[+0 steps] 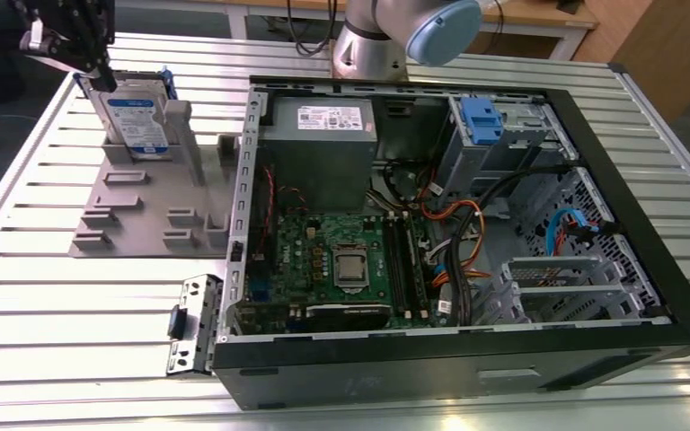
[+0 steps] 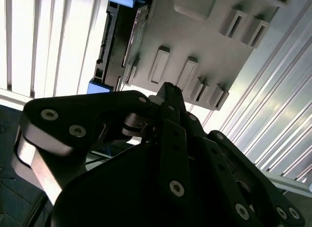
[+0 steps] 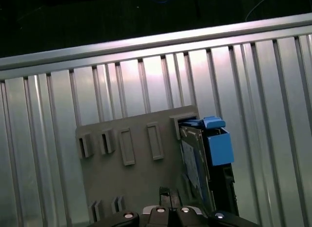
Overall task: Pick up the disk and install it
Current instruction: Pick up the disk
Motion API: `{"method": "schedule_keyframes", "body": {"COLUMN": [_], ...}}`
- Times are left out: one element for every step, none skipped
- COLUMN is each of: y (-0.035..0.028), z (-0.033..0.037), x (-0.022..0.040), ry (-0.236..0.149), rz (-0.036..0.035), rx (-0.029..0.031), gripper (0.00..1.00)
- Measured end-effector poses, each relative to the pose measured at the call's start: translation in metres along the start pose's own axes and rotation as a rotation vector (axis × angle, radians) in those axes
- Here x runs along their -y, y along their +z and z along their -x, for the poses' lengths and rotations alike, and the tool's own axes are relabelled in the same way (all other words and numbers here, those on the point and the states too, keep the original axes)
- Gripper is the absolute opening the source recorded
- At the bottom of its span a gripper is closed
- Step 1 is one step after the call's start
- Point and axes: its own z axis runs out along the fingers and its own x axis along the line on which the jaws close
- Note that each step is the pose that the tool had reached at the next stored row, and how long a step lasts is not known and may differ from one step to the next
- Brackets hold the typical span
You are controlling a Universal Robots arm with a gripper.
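Disk [image 1: 133, 121], silver with white-and-blue label and blue frame, stands upright in a grey holder [image 1: 141, 211]; we see the pincer [image 2: 168, 90] pressed together nearby.

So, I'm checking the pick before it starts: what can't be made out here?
- Disk lower edge: exterior view, sunk behind the grey holder's posts.
- Disk label: both wrist views, seen edge-on.
- Gripper upper body: exterior view, cut off by the top edge.
- Drive cage interior: exterior view, shadowed; whether it is free is unclear.
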Motion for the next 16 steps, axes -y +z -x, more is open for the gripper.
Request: {"method": "schedule_keyframes", "body": {"y": [0.0001,0.0001,0.0001,0.0001,0.0000,0.0001,0.0001,0.0001,0.0001,0.0001,0.0001,0.0001,0.0001,0.0001,0.0001,0.0001], "z": [0.0000,0.0000,0.0000,0.0000,0.0000,0.0000,0.0000,0.0000,0.0000,0.0000,0.0000,0.0000,0.0000,0.0000,0.0000,0.0000], "x": [0.0000,0.0000,0.0000,0.0000,0.0000,0.0000,0.0000,0.0000,0.0000,0.0000,0.0000,0.0000,0.0000,0.0000,0.0000,0.0000], "ry": [-0.018,-0.036,-0.054,-0.067,-0.068,-0.068,-0.068,-0.068,-0.068,-0.068,-0.069,-0.069,-0.069,-0.069,-0.069,-0.069], "rz": [0.0004,0.0009,0.0014,0.0018,0.0019,0.0019,0.0019,0.0019,0.0019,0.0019,0.0019,0.0019,0.0019,0.0019,0.0019,0.0019], "rx": [-0.0001,-0.0004,-0.0006,-0.0008,-0.0008,-0.0008,-0.0008,-0.0008,-0.0008,-0.0008,-0.0008,-0.0008,-0.0008,-0.0008,-0.0008,-0.0008], "gripper": [0.10,0.10,0.10,0.10,0.10,0.10,0.10,0.10,0.10,0.10,0.10,0.10,0.11,0.16,0.16,0.23]}}
